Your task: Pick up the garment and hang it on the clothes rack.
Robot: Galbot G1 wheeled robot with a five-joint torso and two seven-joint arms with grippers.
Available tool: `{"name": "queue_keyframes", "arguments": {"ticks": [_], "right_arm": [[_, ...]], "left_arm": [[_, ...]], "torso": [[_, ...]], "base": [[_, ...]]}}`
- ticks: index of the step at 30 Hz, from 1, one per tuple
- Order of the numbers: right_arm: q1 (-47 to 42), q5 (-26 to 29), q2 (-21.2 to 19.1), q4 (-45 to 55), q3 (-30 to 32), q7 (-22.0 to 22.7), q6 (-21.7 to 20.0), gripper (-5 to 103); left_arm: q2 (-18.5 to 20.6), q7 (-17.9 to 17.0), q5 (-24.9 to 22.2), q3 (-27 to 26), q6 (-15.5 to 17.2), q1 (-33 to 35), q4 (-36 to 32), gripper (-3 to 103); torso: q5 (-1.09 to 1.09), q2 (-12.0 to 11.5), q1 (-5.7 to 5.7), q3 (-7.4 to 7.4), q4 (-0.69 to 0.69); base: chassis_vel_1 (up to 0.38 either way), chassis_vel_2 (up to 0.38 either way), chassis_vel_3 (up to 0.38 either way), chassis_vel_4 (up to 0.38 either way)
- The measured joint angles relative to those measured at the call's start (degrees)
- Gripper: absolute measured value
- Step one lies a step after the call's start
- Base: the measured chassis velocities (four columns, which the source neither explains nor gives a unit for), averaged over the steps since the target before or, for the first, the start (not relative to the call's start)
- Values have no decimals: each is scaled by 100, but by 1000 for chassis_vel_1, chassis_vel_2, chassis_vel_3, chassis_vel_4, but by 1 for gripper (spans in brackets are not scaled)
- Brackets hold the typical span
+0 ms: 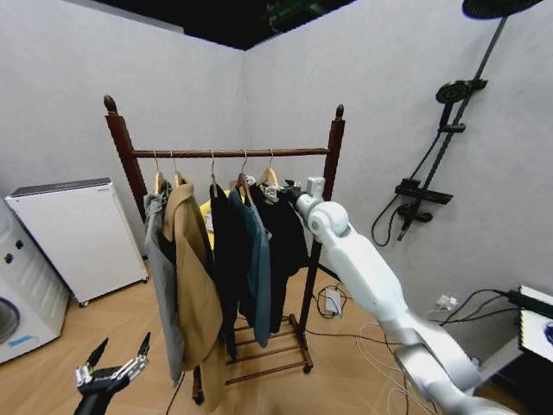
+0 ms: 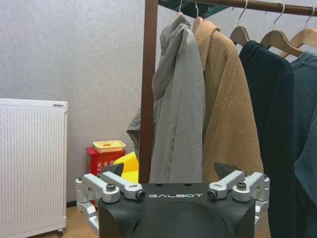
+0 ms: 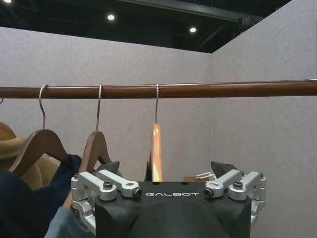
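The garment [image 1: 287, 238], a black T-shirt on a light wooden hanger [image 1: 270, 177], hangs at the right end of the clothes rack's rail [image 1: 229, 153], its metal hook over the rail. My right gripper [image 1: 289, 192] is stretched out to that hanger, just under the rail. In the right wrist view the hanger [image 3: 156, 148] hangs edge-on from the rail [image 3: 198, 90], straight ahead of the open right gripper [image 3: 167, 167], which holds nothing. My left gripper [image 1: 117, 356] stays low at the front left, open and empty [image 2: 171, 171], facing the rack's left upright [image 2: 148, 99].
A grey hooded jacket [image 1: 162, 277], a long tan coat [image 1: 194, 285], a dark jacket [image 1: 229, 259] and a blue jacket [image 1: 257, 259] also hang on the rail. A white appliance [image 1: 78, 238] stands at left, a shower fixture [image 1: 441, 147] at right. Cables [image 1: 346, 320] lie on the floor.
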Motion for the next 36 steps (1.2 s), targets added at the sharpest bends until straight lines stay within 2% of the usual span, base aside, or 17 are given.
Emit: {"name": "queue_keyframes", "arguments": {"ticks": [1,3,4,6,9,12,13,14,15,17,25,30,36], "right_arm": [[0,0,0,0,0,0,0,100],[-821,-79,-344,625,391,23,-65,100],[-821,-79,-344,625,391,23,-65,100],[-1678,-274,-507,1055,865,-2,-97,100],[-2076,-453,-511,1218,1123,-63,-70,100],[-3467,-1226,-336,1574,1768,-268,306,100],[-3467,-1226,-336,1574,1768,-268,306,100],[-4029,-1471,-213,1684,1939,-338,494,100],[-4029,-1471,-213,1684,1939,-338,494,100],[-4632,-1745,11,1881,2152,-400,708,100],[-5152,-2073,439,2151,2244,-346,884,100],[-5504,-2755,896,2328,2181,-154,1081,100],[-5556,-3013,1003,2357,2134,-62,1172,100]], "left_arm": [[0,0,0,0,0,0,0,100],[0,0,0,0,0,0,0,100],[0,0,0,0,0,0,0,100],[0,0,0,0,0,0,0,100],[0,0,0,0,0,0,0,100],[0,0,0,0,0,0,0,100],[0,0,0,0,0,0,0,100],[0,-1,0,0,0,0,0,100],[0,-1,0,0,0,0,0,100],[0,0,1,0,0,-1,0,100],[0,0,0,0,0,0,0,100],[0,0,0,0,0,0,0,100],[0,0,0,0,0,0,0,100]], "torso": [[0,0,0,0,0],[1,1,0,0,0],[1,1,0,0,0],[2,1,0,0,-1],[1,0,0,0,0],[-1,0,0,0,1],[-1,0,0,0,1],[2,0,0,0,-1],[2,0,0,0,-1],[-1,1,-1,0,-1],[-2,0,0,0,2],[-1,0,0,1,1],[-2,0,0,0,2]], "base": [[0,0,0,0],[0,0,0,0],[0,0,0,0],[0,0,0,0],[0,0,0,0],[0,0,0,0],[0,0,0,0],[0,0,0,0],[0,0,0,0],[0,0,0,0],[0,0,0,0],[0,0,0,0],[0,0,0,0]]}}
